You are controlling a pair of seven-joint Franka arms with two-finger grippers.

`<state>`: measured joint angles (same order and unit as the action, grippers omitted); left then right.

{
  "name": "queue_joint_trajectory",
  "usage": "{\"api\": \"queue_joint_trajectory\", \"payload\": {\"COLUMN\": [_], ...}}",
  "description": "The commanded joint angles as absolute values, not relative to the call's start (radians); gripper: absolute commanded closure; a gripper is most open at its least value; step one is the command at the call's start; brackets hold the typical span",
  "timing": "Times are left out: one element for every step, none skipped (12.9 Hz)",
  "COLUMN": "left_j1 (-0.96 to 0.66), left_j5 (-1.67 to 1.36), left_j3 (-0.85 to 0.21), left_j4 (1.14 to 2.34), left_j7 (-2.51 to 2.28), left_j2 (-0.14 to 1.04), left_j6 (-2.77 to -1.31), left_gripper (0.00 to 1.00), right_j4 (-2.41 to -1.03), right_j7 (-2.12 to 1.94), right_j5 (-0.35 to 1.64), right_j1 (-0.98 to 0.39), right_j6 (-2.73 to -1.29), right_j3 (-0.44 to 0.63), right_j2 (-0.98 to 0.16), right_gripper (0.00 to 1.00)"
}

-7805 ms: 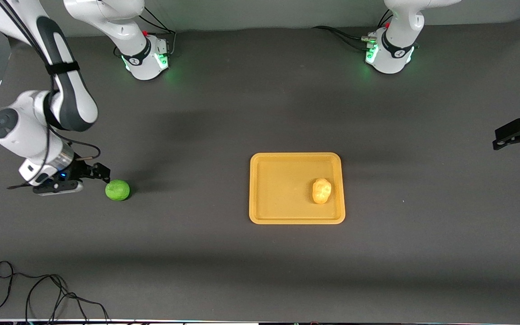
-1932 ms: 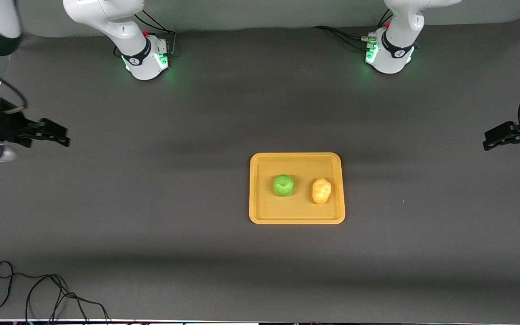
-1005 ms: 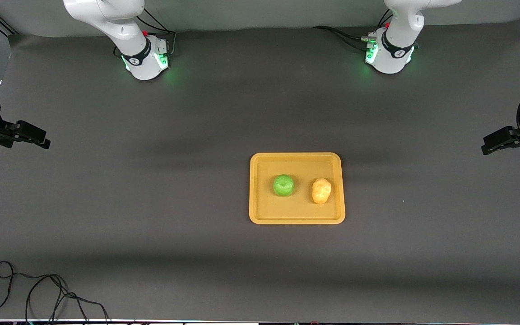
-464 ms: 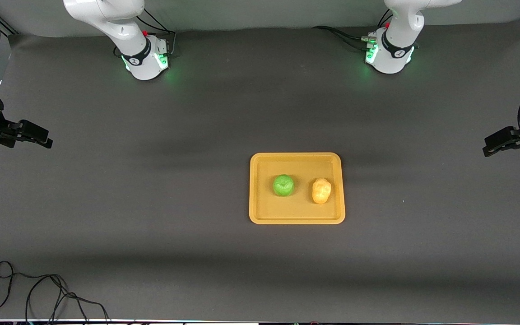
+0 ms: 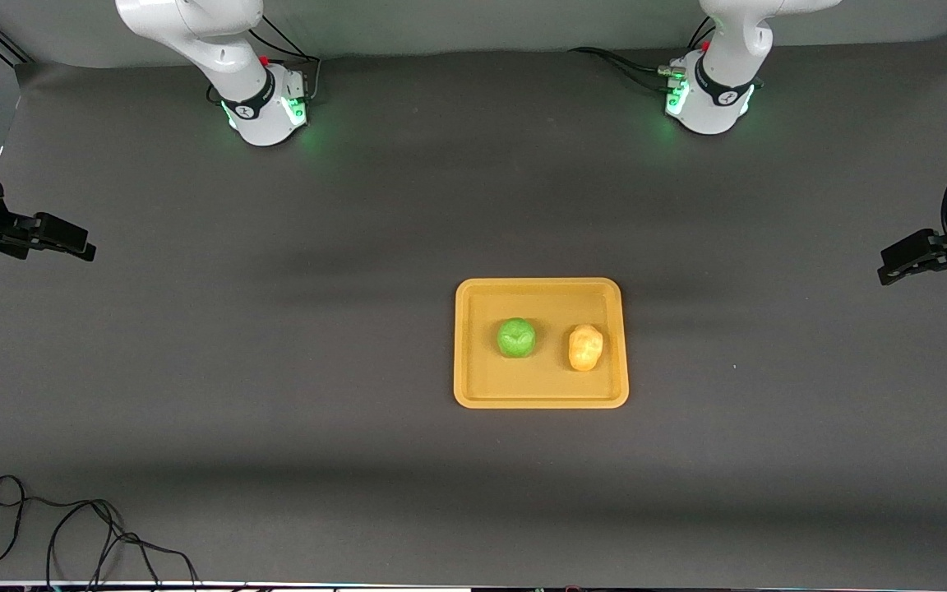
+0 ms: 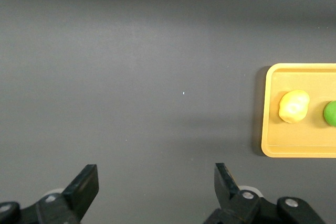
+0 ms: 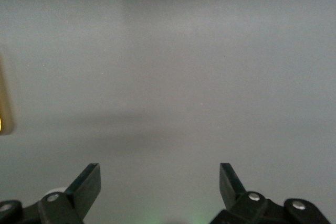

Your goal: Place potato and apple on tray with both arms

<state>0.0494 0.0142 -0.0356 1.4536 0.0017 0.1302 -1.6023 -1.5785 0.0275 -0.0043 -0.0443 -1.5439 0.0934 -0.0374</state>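
1. The left pincer [image 5: 905, 261] is hanging over the bare dark worktop [image 5: 358, 460] at the left arm's end, its fingers [image 6: 84, 187] standing wide apart and holding nothing.
2. The right pincer [image 5: 62, 242] is hanging over the worktop at the right arm's end, its fingers [image 7: 86, 184] also standing wide apart with nothing between them.
3. The tray [image 5: 473, 386] is lying flat on the worktop between the two pincers, well apart from both and somewhat closer to the left pincer.
4. The potato [image 5: 585, 347] is lying in the tray, in the half toward the left pincer, well apart from that pincer.
5. The apple [image 5: 516, 338] is sitting in the tray just beside the potato, on the side toward the right pincer, not touching the potato.
6. In the left wrist view the tray [image 6: 270, 145] is showing off to one side of the spread fingers, with the potato [image 6: 293, 106] closer to the pincer than the apple [image 6: 331, 114], which is cut by the picture's edge.
7. In the right wrist view only a sliver of the tray [image 7: 4, 103] is showing at the picture's edge, with bare worktop under the pincer.
8. A loose black cable [image 5: 71, 534] is lying coiled on the worktop at the right arm's end, well apart from the right pincer and nearer to the front camera than the tray.
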Motion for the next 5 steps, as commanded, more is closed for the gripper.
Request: {"api": "queue_joint_trajectory", "payload": {"left_j1": [0.04, 0.04, 0.041, 0.04, 0.04], "left_j5": [0.014, 0.015, 0.015, 0.018, 0.018], "left_j3": [-0.031, -0.031, -0.031, -0.031, -0.031], "left_j4": [1.46, 1.462, 1.46, 1.46, 1.46], "left_j7": [0.011, 0.011, 0.011, 0.011, 0.011], "left_j2": [0.114, 0.114, 0.114, 0.115, 0.114], "left_j6": [-1.608, -1.608, -1.608, -1.608, -1.608], "left_gripper": [0.01, 0.01, 0.01, 0.01, 0.01], "right_j4": [-1.552, -1.545, -1.543, -1.543, -1.543], "right_j7": [0.044, 0.043, 0.043, 0.043, 0.041], "right_j5": [0.011, 0.011, 0.011, 0.011, 0.011], "right_j1": [-0.038, -0.038, -0.037, -0.037, -0.037], "right_j6": [-1.52, -1.52, -1.52, -1.52, -1.52], "right_j3": [0.089, 0.089, 0.089, 0.089, 0.089], "right_j2": [-0.037, -0.038, -0.043, -0.043, -0.043], "right_gripper": [0.0, 0.0, 0.0, 0.0, 0.0]}}
